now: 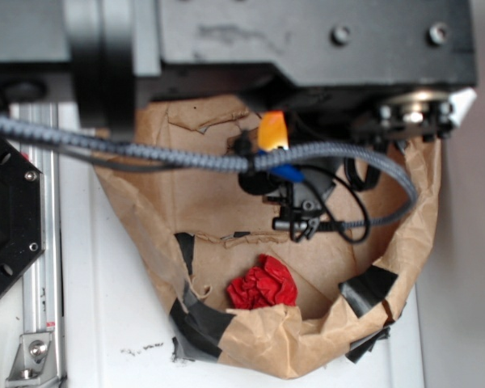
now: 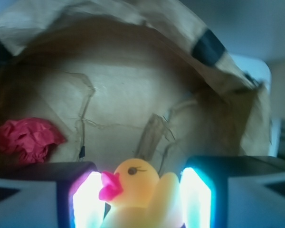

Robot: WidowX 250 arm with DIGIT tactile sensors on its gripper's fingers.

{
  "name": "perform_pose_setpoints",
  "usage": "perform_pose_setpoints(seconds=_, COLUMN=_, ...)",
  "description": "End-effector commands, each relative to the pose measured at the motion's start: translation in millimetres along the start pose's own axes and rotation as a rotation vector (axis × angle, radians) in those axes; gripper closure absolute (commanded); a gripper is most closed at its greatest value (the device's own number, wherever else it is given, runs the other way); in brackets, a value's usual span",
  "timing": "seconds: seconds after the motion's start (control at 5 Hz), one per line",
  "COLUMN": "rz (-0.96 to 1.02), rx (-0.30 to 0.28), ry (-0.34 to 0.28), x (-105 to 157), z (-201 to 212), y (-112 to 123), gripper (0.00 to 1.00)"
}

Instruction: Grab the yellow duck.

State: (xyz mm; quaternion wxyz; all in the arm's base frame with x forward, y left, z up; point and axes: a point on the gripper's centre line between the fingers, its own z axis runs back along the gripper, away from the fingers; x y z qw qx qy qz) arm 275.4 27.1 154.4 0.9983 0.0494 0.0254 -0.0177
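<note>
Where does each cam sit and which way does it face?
Exterior: overhead, looking straight down into the brown paper enclosure; arm body and cables show, claw mostly hidden.
Wrist: on the claw, looking forward along its fingers at the paper wall.
Shared: yellow duck, red wad, black tape patches.

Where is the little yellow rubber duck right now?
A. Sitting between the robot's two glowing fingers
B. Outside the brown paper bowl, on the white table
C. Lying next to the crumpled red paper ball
A: in the wrist view the small yellow rubber duck sits between the gripper's two lit fingers, away from the crumpled red wad.
</note>
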Motion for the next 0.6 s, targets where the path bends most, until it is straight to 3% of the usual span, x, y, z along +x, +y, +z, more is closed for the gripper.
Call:
perform_pose_setpoints(seconds=0.0, rz=0.084, rx=-0.02, ry=-0.117, x=-8.7, z=19.3, y=-3.2, gripper=1.0)
perform_pose_setpoints(seconds=0.4, rz=0.158, rx=-0.037, ry=-0.123, x=-14.6, z=15.2, y=-0.1, gripper=1.0)
